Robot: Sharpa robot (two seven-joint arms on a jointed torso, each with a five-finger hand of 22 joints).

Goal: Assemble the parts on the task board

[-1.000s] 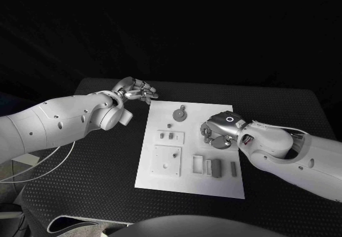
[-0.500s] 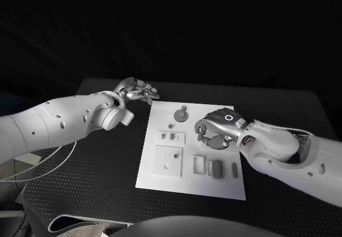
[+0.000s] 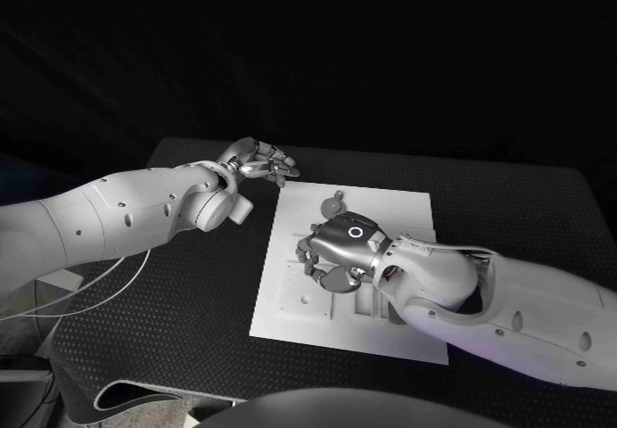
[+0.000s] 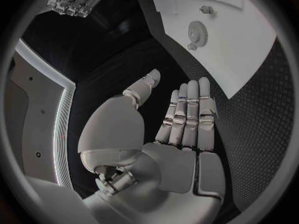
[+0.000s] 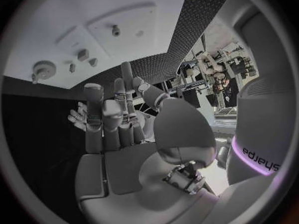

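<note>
The white task board (image 3: 390, 210) lies in the middle of the black table. A grey gear part (image 3: 333, 206) rests near the board's far edge. My right hand (image 3: 337, 254) hovers over the board's middle-left area, palm down, fingers curled in. In the right wrist view the fingers (image 5: 102, 119) are bent, and beyond them lie the gear part (image 5: 44, 68), two small pegs (image 5: 82, 55) and a raised square plate (image 5: 118, 27). My left hand (image 3: 261, 162) hangs above the table by the board's far left corner, fingers (image 4: 187, 114) straight and holding nothing.
My right forearm (image 3: 501, 299) crosses the board's near right part and covers the slots there. A raised square plate (image 3: 296, 301) shows at the board's near left. Bare black table (image 3: 180, 303) surrounds the board on every side.
My right hand has moved left across the board, from its right-middle to its left-middle. My left hand has stayed by the far left corner.
</note>
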